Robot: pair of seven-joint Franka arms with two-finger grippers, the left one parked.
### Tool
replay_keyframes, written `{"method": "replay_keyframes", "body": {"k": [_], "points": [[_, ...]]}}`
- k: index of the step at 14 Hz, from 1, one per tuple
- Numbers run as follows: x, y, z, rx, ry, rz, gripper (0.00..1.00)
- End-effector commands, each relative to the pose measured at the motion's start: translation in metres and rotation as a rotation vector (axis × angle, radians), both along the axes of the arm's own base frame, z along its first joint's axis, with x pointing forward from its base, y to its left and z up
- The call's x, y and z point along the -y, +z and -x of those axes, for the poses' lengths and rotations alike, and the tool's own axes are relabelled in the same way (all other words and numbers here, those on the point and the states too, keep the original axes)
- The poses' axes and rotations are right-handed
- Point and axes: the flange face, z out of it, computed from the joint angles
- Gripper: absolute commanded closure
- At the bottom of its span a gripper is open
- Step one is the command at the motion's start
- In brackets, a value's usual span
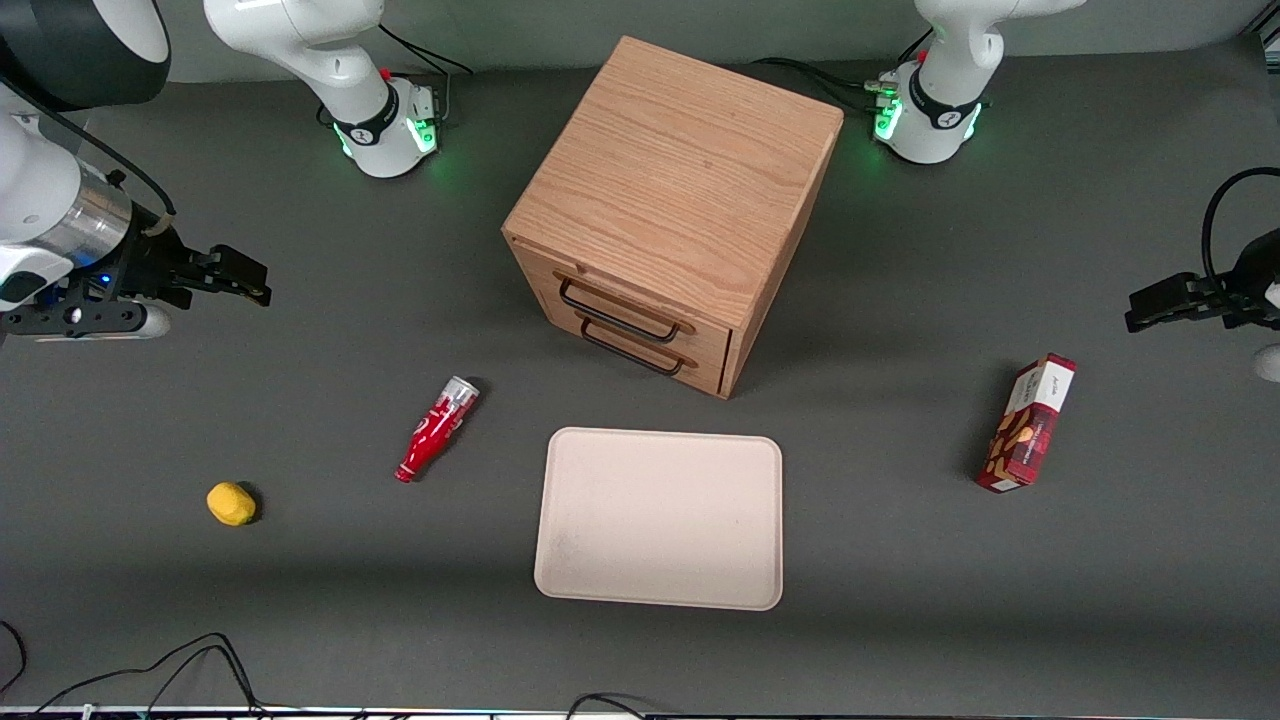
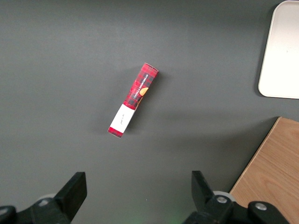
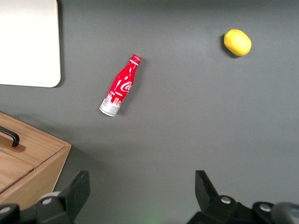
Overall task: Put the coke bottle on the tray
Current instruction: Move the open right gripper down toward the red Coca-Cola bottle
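The coke bottle (image 1: 437, 428) (image 3: 120, 86) lies on its side on the dark table, red with white script, its cap end nearer the front camera. Beside it sits the flat cream tray (image 1: 660, 517) (image 3: 28, 44), with nothing on it. My right gripper (image 1: 232, 275) (image 3: 141, 186) hovers high above the table toward the working arm's end, farther from the front camera than the bottle and well apart from it. Its fingers (image 3: 77, 189) are spread wide with only bare table between them.
A wooden drawer cabinet (image 1: 675, 205) (image 3: 28, 161) with two black handles stands farther from the front camera than the tray. A yellow lemon (image 1: 231, 503) (image 3: 237, 42) lies near the bottle. A red snack box (image 1: 1028, 424) (image 2: 133, 99) lies toward the parked arm's end.
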Motion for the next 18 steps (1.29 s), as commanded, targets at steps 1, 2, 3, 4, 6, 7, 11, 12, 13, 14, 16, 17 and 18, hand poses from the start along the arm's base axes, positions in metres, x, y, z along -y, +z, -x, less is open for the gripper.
{"method": "replay_keyframes", "body": {"k": [1, 2, 3, 4, 6, 7, 11, 12, 13, 14, 16, 17, 18], "points": [[0.007, 0.010, 0.003, -0.020, -0.036, -0.013, 0.00], [0.007, 0.017, 0.001, -0.007, -0.032, -0.016, 0.00], [0.008, 0.019, -0.001, -0.014, -0.031, -0.015, 0.00], [0.006, 0.015, -0.002, -0.032, -0.040, -0.011, 0.00], [-0.004, -0.014, -0.015, -0.082, -0.106, 0.004, 0.00], [-0.013, -0.029, -0.021, -0.102, -0.174, 0.001, 0.00], [-0.053, -0.118, -0.054, -0.133, -0.323, -0.014, 0.00], [-0.059, -0.142, -0.063, -0.130, -0.367, -0.007, 0.00], [-0.066, -0.166, -0.071, -0.125, -0.389, -0.004, 0.00], [-0.074, -0.193, -0.076, -0.119, -0.428, 0.010, 0.00], [-0.092, -0.242, -0.071, -0.057, -0.482, 0.049, 0.00], [-0.092, -0.262, -0.065, -0.028, -0.514, 0.060, 0.00], [-0.092, -0.283, -0.057, -0.008, -0.534, 0.057, 0.00]]}}
